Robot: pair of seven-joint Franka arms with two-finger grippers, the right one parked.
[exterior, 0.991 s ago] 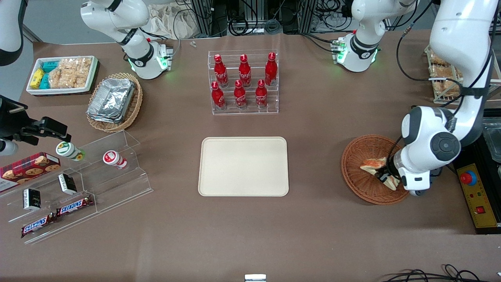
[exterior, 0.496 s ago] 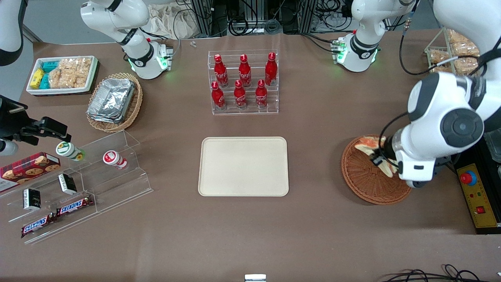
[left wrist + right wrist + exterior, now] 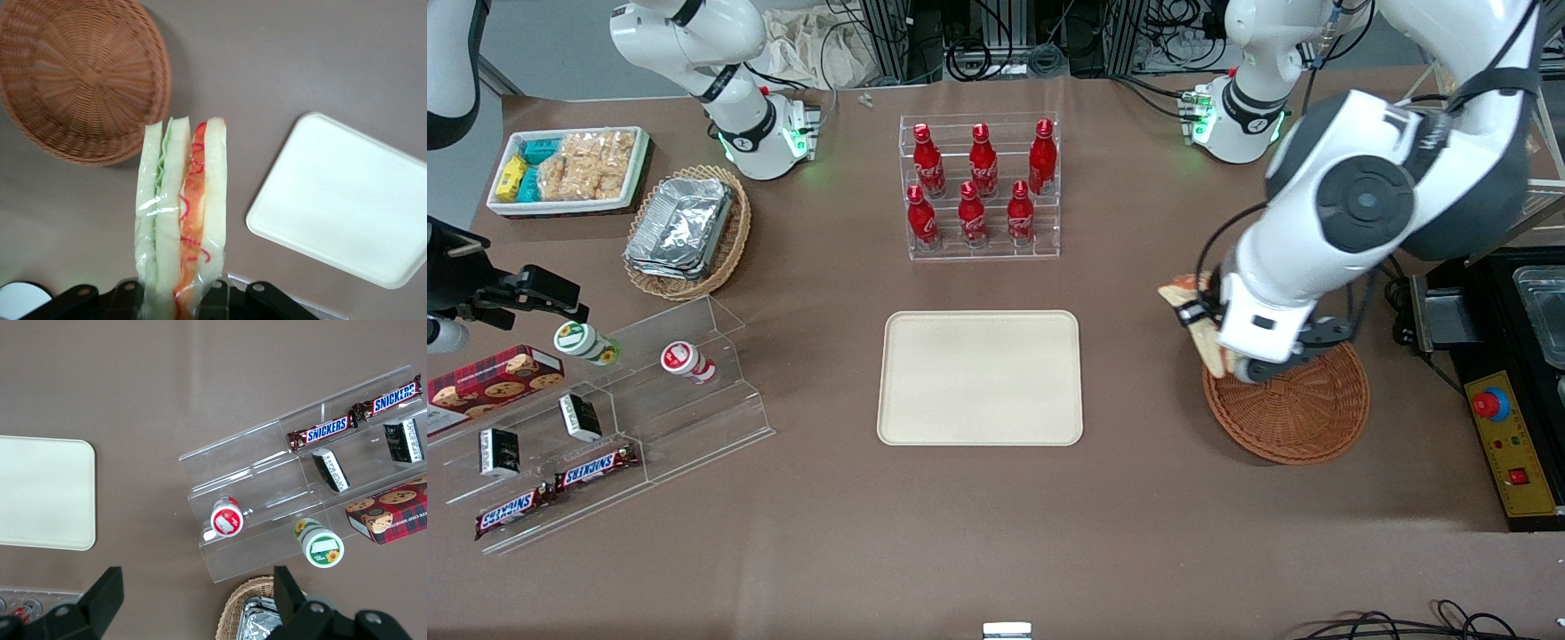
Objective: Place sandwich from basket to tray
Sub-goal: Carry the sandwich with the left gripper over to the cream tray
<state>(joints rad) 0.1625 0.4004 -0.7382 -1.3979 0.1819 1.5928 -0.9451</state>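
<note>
Broadly, the brown worktop point(image 3: 1138, 498) carries everything, and on it the cream tray point(image 3: 980, 377) lies flat and bare, nearer the front camera than the rack of red bottles point(image 3: 980, 187). Toward the working arm's end sits the reddish-brown basket point(image 3: 1294, 409), with nothing visible in it in either view. The pincer point(image 3: 1199, 322) hangs above the basket's rim on the side nearest the tray, clamped on the sandwich point(image 3: 1193, 313), which is clear of the wicker and in the air.

In the wrist view the sandwich point(image 3: 181, 213) stands on edge between the pincer's pads, which hold it at one end while the rest juts out unsupported: pale bread slices with green and orange-red filling showing through clear wrap.

It looks light and soft. The bread will likely squash under a hard squeeze, and the film is probably slick, so a hold across the flat bread faces, as here, suits it best. Being held at one end, it may sag or swing if carried briskly, so a gentle set-down flat on the tray seems wise.
</note>
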